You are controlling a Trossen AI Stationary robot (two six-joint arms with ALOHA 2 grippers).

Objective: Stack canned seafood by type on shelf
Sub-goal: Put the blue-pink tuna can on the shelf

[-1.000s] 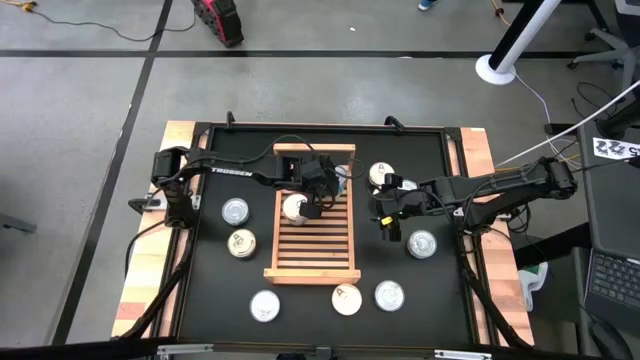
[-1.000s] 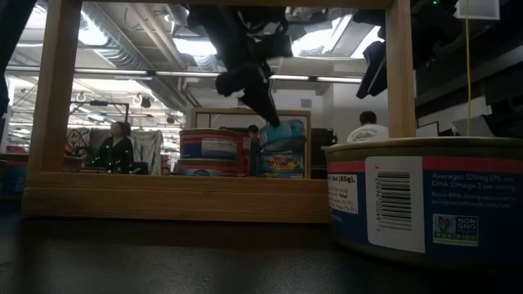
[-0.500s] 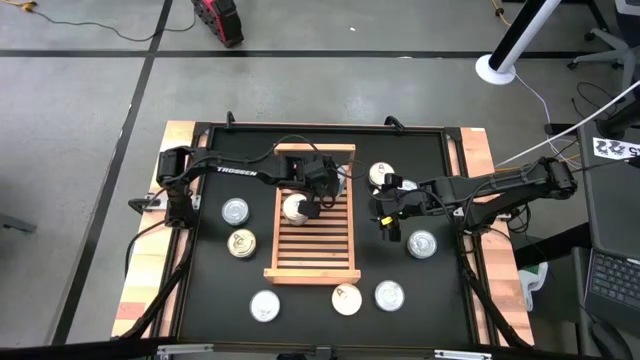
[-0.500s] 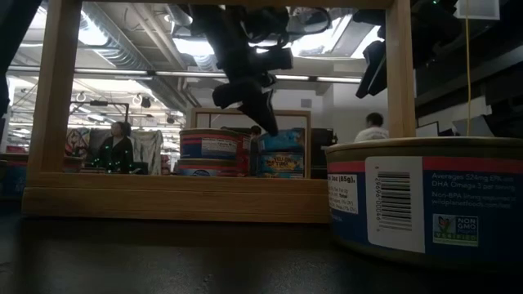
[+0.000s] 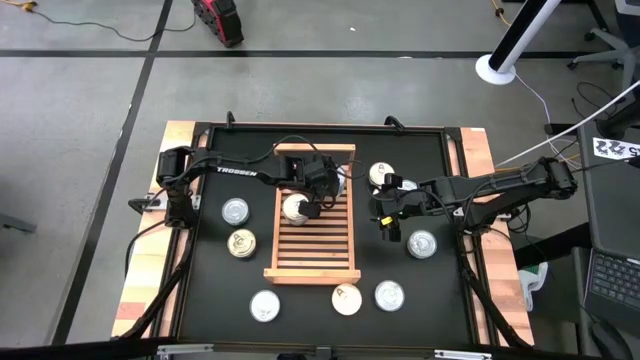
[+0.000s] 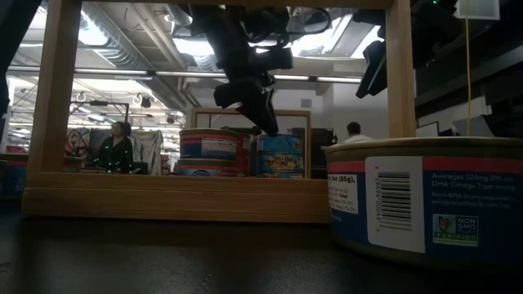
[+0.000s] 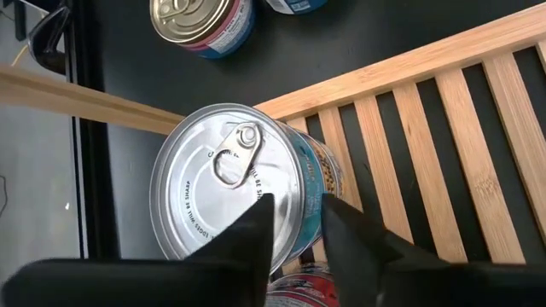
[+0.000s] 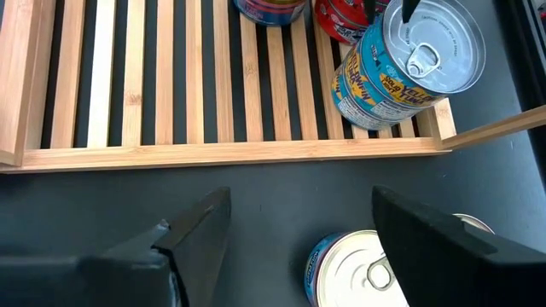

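The wooden slatted shelf (image 5: 312,235) lies mid-table. At its far right corner a blue-labelled, silver-lidded can (image 7: 230,188) (image 8: 409,64) (image 6: 282,155) stands flat on another blue can, beside a red-and-blue can (image 6: 212,151). My left gripper (image 7: 294,209) (image 5: 330,183) hangs over this can's rim, its fingers a narrow gap apart. My right gripper (image 8: 299,256) (image 5: 385,215) hovers wide open over the black mat right of the shelf, above a loose can (image 8: 358,273). Another can (image 5: 296,207) sits on the shelf's far left part. My left gripper points down at the blue can's rim (image 7: 311,183); one fingertip (image 7: 256,213) is over the lid and the other beyond its edge. Whether either finger touches the can, I cannot tell.
Loose cans lie on the mat: two left of the shelf (image 5: 235,210) (image 5: 240,243), three near the front edge (image 5: 265,305) (image 5: 347,298) (image 5: 389,295), three on the right (image 5: 422,244) (image 5: 381,175). The shelf's near slats (image 5: 312,255) are bare. People show beyond the table.
My left gripper has come down a little over the shelf's far end. The blue can under it, which stood higher and tipped, has settled flat on another blue can beside the red-and-blue can.
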